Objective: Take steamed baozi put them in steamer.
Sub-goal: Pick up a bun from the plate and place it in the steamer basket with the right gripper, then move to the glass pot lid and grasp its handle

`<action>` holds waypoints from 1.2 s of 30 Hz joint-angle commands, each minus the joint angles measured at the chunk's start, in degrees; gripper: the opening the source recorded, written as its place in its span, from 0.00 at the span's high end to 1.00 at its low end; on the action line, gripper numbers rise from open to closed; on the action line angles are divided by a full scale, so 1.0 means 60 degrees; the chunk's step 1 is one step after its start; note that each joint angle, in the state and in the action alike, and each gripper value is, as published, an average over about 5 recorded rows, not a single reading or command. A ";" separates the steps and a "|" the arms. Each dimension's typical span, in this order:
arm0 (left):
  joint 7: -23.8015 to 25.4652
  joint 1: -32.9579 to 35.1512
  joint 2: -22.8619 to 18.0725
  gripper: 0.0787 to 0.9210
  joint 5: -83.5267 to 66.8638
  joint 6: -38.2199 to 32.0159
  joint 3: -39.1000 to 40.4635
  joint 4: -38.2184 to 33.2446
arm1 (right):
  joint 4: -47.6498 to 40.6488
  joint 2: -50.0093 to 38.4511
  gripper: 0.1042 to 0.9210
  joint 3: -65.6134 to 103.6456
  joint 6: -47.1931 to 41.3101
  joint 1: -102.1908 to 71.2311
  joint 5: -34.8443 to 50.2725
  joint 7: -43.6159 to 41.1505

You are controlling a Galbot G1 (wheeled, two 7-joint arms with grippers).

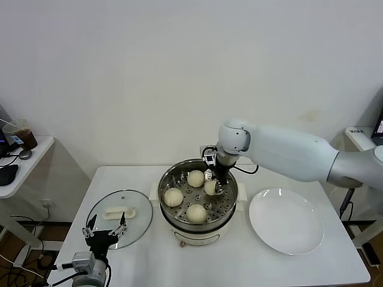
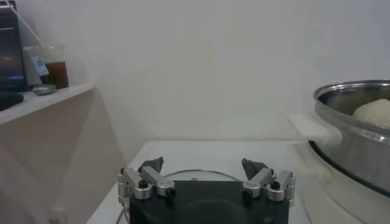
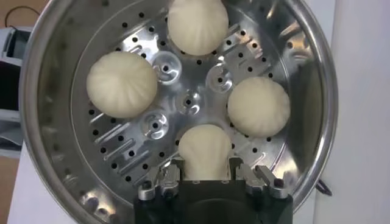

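Nearest the robot, at the front left corner of the white table (image 1: pixel 155 263), the left gripper (image 1: pixel 105 232) hangs idle with its fingers spread wide and nothing between them. In the left wrist view the same gripper (image 2: pixel 203 173) shows its two dark fingertips far apart above the tabletop. Just beyond it lies the round glass lid (image 1: pixel 119 218) with a white handle, flat on the table and just left of the steamer.

The steamer (image 1: pixel 169 210) stands in the middle of the table, a shiny steel pot on a white base, with a perforated steel tray (image 3: pixel 131 155) inside. All four baozi are within its rim. Three sit free on the tray: one toward the front (image 1: pixel 196 213), one on the left (image 1: pixel 173 197), and one at the back (image 1: pixel 195 178). The fourth baozi (image 1: pixel 210 187) is on the right side of the tray, and the right gripper (image 1: pixel 216 186) reaches down into the pot and is closed on it. In the right wrist view that baozi (image 3: pixel 205 149) sits between the gripper's fingers, which press against its sides; whether its underside touches the tray cannot be told.

To the right of the steamer lies a flat white plate (image 1: pixel 287 222). Farther off on the left, a side shelf (image 1: pixel 24 167) carries a plastic cup of dark drink (image 1: pixel 24 135).
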 commanded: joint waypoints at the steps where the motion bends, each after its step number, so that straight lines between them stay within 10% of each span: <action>1: -0.0001 0.0009 -0.0003 0.12 0.0001 -0.0002 0.0011 0.0008 | 0.0066 0.0054 0.57 -0.0054 -0.0050 -0.0155 -0.0152 0.0075; 21: 0.0020 0.0232 -0.0075 0.12 0.0056 0.0005 0.0055 -0.0210 | 0.1429 -0.2570 0.12 0.3642 0.0444 0.0028 0.0358 0.0028; 36: -0.0012 0.0394 -0.0047 0.12 -0.0138 -0.0565 0.0138 -0.0255 | 0.2223 -0.4985 0.12 1.3985 0.2779 -0.7350 0.3875 0.8633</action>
